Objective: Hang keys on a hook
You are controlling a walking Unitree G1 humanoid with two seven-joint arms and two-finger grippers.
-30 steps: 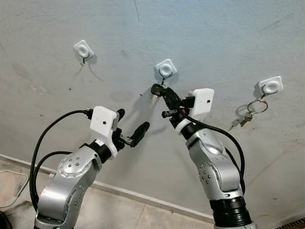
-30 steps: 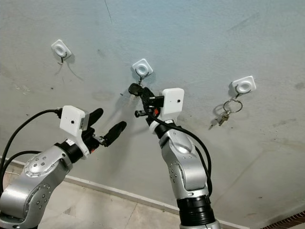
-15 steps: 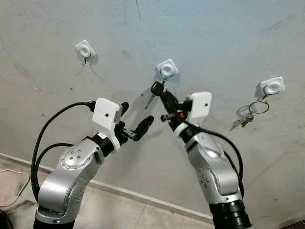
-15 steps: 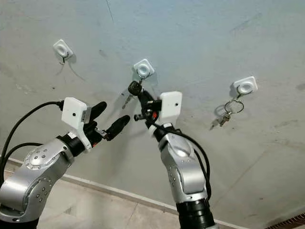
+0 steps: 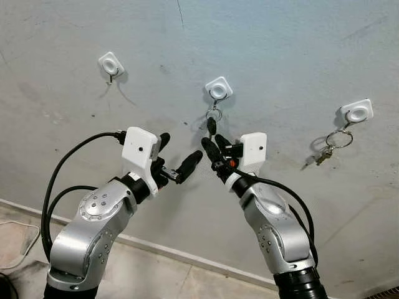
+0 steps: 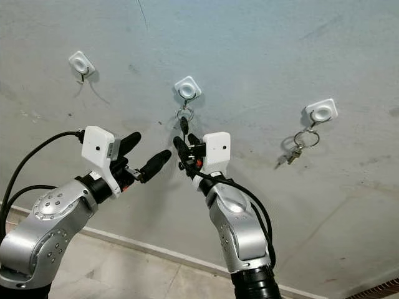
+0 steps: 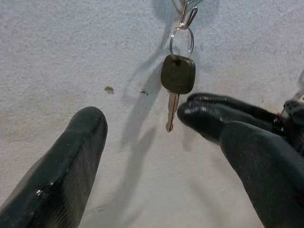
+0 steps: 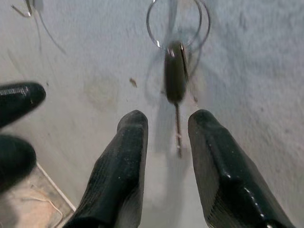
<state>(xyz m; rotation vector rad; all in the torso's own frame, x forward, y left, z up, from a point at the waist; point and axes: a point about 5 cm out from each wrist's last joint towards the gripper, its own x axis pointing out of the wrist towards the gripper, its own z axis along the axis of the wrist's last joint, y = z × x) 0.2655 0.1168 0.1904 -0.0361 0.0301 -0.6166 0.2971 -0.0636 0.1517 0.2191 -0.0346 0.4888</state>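
Grey plaster wall (image 5: 280,50); key (image 5: 212,126) hangs on hook (image 5: 217,90); both tools (image 5: 214,147) (image 5: 176,157) spread, empty.

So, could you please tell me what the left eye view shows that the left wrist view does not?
The left eye view takes in the left hook, bare, the right hook with its key bunch, and both silver arms. The left wrist view shows the key's brass blade and the left gripper's fingers up close. Both show the black-headed key hanging by its ring on the middle hook, with the open right gripper just below it.
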